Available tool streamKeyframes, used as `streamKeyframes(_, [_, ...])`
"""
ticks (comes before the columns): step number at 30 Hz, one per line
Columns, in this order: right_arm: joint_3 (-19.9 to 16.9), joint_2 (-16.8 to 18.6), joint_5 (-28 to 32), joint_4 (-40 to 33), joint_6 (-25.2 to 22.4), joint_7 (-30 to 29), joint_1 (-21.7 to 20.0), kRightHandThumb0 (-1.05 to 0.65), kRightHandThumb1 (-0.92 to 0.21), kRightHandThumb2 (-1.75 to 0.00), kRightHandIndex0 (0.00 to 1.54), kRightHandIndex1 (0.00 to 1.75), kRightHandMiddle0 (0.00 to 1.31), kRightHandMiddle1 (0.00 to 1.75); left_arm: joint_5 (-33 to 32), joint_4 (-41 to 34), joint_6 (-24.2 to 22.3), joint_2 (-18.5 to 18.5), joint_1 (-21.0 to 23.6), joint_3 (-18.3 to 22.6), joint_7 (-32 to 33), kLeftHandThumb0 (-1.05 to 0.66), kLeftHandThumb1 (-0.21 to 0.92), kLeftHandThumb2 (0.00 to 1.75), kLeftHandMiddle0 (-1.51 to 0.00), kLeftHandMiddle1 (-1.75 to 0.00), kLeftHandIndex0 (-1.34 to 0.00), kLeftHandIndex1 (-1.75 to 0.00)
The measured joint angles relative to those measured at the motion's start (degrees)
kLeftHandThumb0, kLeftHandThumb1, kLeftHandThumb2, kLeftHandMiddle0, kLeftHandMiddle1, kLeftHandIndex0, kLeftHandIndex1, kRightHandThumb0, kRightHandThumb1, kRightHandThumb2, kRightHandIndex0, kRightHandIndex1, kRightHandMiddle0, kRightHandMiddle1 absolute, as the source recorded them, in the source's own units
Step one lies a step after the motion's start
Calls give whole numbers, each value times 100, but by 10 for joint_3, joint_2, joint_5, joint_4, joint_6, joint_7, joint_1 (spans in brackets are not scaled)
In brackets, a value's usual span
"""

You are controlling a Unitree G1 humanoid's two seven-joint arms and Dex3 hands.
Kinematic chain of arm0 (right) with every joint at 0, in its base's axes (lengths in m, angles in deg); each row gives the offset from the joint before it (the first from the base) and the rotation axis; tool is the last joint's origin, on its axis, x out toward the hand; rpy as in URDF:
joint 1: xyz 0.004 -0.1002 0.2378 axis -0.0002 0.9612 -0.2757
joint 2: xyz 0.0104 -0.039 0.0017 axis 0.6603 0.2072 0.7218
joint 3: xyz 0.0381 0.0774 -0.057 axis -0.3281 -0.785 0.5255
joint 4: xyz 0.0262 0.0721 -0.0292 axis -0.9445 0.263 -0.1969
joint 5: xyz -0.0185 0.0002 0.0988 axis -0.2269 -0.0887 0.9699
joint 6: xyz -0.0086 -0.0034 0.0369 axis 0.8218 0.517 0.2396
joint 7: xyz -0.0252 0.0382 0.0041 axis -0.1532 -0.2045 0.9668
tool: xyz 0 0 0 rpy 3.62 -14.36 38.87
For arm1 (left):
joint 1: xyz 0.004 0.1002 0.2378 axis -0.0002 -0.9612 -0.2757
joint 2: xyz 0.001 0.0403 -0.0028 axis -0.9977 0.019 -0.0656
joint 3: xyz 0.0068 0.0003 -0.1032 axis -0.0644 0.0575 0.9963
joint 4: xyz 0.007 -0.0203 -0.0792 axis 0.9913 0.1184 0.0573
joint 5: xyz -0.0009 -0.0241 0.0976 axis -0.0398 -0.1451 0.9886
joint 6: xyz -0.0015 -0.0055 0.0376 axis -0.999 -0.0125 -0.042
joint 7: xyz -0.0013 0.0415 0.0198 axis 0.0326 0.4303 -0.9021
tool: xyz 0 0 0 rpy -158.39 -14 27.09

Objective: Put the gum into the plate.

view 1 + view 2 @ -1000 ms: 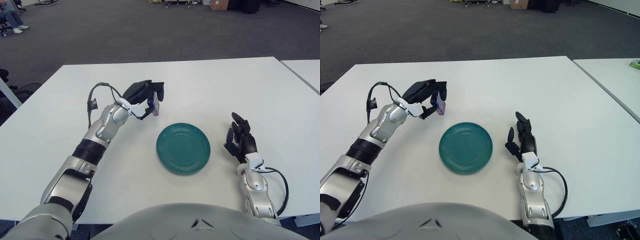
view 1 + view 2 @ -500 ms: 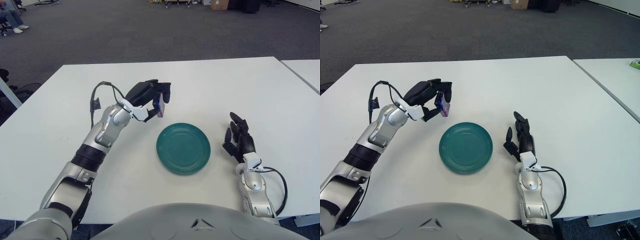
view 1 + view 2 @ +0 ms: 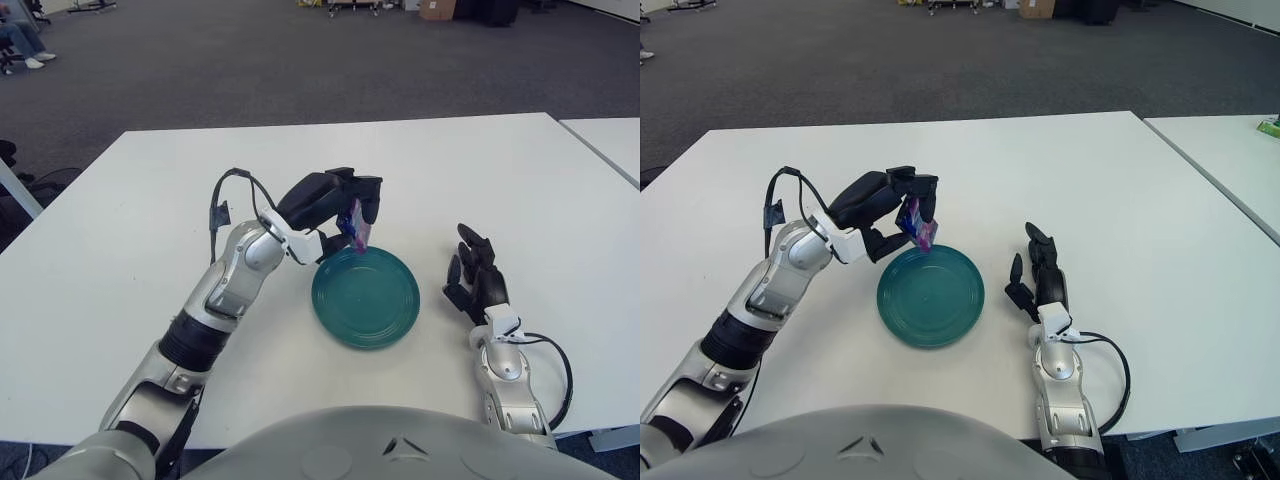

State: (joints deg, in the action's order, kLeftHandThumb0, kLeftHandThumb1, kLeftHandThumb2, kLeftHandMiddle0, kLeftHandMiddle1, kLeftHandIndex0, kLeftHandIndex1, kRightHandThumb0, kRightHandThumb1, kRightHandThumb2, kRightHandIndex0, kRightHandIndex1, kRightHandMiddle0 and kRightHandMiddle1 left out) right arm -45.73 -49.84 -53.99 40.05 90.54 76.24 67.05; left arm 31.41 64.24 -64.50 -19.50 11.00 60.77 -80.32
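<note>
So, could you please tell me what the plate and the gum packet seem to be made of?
The plate looks like glazed ceramic or hard plastic: even teal surface with soft sheen and moulded rings. The gum packet, held in the left hand over the plate's rim, looks like printed foil or paper wrap, purple and glossy; too small to be sure.

Bright, even overhead light fills both views; the white worktop (image 3: 120,250) shows only faint shadows, and focus stays sharp.

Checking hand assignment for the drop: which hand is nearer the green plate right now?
Left. The left hand holds the gum above the plate's far-left rim. The right hand shows to the plate's right, apart from it.
</note>
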Motion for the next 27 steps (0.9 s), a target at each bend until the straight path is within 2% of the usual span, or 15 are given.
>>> streamKeyframes(11, [2,2,0,0,-3,-3,0,-71,-92,-98,19,1,0,53,-11,-34,-61,11,-33,-28,-53,0,-4,164,-92,-152,-69,-175])
streamKeyframes(18, [4,2,0,0,-3,-3,-1,-71,-92,-98,23,2,0,49,-18,-37,-78,16,-37,-45,-73,0,-3,164,-91,-155,-68,-175])
streamKeyframes(22, [4,2,0,0,-3,-3,-1,-72,-92,-98,24,2,0,47,-14,-39,-95,16,-37,-53,-88,0,-2,168,-87,-166,-67,-175])
streamKeyframes(25, [4,2,1,0,-3,-3,-1,-72,-92,-97,24,2,0,45,-8,-39,-104,13,-37,-64,-101,0,14,149,-73,-172,-57,-168])
streamKeyframes(26, [4,2,2,0,-3,-3,-1,-72,-92,-97,24,2,0,45,-5,-39,-104,12,-37,-68,-103,0,25,138,-65,-173,-49,-169])
streamKeyframes(27, [4,2,2,0,-3,-2,-1,-73,-92,-97,24,2,0,44,-4,-39,-103,11,-37,-70,-106,0,38,119,-60,-168,-42,-169])
